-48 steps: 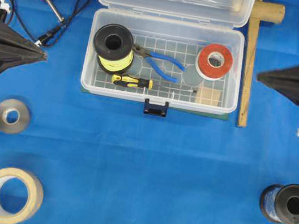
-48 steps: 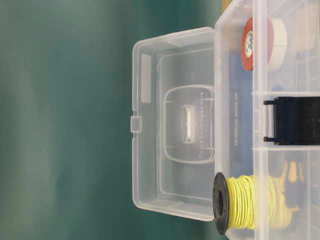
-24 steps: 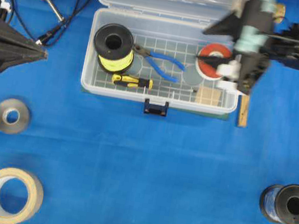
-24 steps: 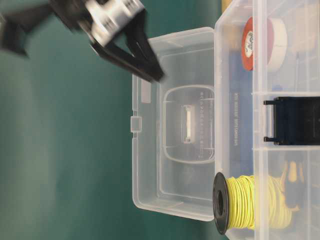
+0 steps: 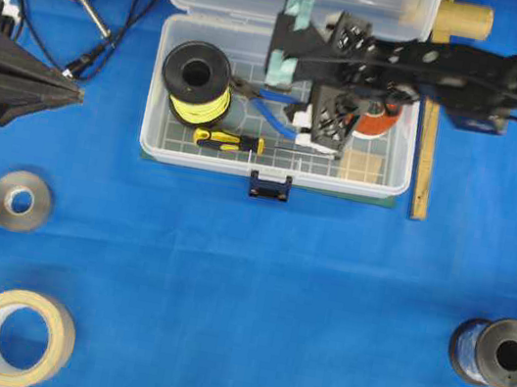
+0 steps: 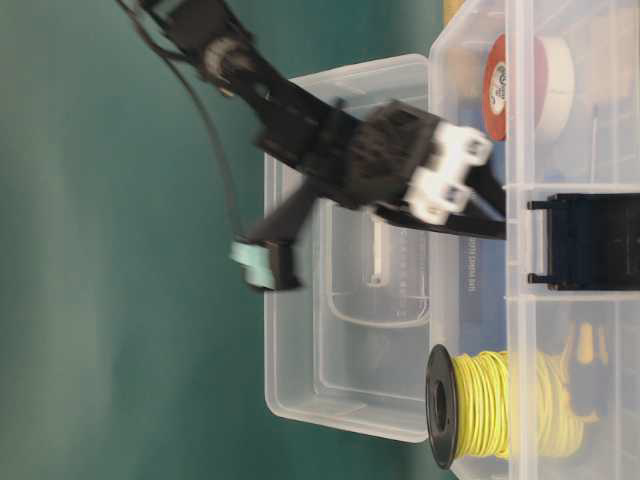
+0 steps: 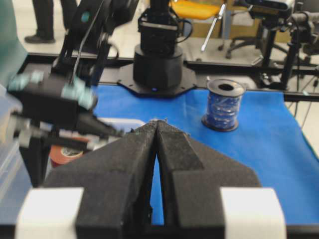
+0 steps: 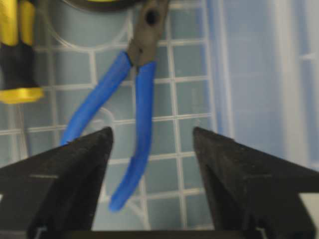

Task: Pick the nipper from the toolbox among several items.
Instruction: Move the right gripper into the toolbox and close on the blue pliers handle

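Right gripper [image 8: 152,149], fingers spread wide, now hangs over the open toolbox after swinging in from the table's right edge.

Directly below it lie the blue-handled, dark-jawed nipper [image 5: 266,101] on the grid floor of the clear plastic toolbox [image 5: 153,141], untouched; a descent looks next. A yellow wire spool [image 5: 196,81] sits against the nipper's jaws, a yellow-and-black screwdriver [image 5: 229,140] just beside, red tape [image 5: 381,125] behind the arm. The left gripper [image 7: 157,144], pressed together, is parked well apart.

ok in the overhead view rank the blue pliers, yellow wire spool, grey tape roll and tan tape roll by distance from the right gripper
1. Blue pliers, in the toolbox, just left of the right gripper.
2. Yellow wire spool, at the box's left end.
3. Grey tape roll, on the cloth, far left.
4. Tan tape roll, bottom-left corner.
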`<state>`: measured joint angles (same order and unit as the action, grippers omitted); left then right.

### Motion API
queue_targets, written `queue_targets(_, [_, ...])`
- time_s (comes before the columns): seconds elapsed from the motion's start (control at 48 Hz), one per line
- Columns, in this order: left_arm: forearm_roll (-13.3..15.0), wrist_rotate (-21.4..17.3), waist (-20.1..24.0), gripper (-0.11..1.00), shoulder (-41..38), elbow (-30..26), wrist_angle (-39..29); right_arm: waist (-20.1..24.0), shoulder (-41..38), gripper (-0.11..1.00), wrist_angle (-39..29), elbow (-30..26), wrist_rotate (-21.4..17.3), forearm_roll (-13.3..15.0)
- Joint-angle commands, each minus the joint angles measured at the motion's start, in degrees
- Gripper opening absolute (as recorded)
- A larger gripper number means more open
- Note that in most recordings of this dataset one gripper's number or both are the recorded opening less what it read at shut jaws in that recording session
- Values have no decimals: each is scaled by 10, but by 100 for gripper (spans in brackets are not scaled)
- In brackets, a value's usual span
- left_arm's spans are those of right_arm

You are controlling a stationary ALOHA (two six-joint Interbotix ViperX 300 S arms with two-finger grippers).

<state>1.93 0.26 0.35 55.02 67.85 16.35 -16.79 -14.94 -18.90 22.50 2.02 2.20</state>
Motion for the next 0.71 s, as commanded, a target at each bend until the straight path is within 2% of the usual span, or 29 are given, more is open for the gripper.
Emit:
queue_targets(0.0, [2, 0, 1, 0, -5, -6, 4, -4, -11, 64, 6, -24, 1, 1])
queue_targets(0.083, [2, 0, 1, 0, -5, -5, 4, -4, -27, 62, 7, -27, 3, 1])
queue_targets(0.167, [2, 0, 1, 0, -5, -4, 4, -3, -33, 55, 6, -25, 10, 2])
queue_targets(0.208, [2, 0, 1, 0, -5, -4, 3, -1, -33, 48, 6, -25, 14, 2])
queue_targets(0.292, [3, 0, 1, 0, -4, -4, 3, 2, -33, 23, 4, -25, 24, 2])
queue_targets(0.333, [2, 0, 1, 0, -5, -4, 3, 3, -32, 14, 2, -25, 25, 1])
queue_targets(0.521, [2, 0, 1, 0, -5, -4, 2, 2, 0, 13, -8, -23, 25, 0])
queue_targets(0.688, [2, 0, 1, 0, -4, -4, 1, 1, 66, 13, -27, -22, 25, 0])
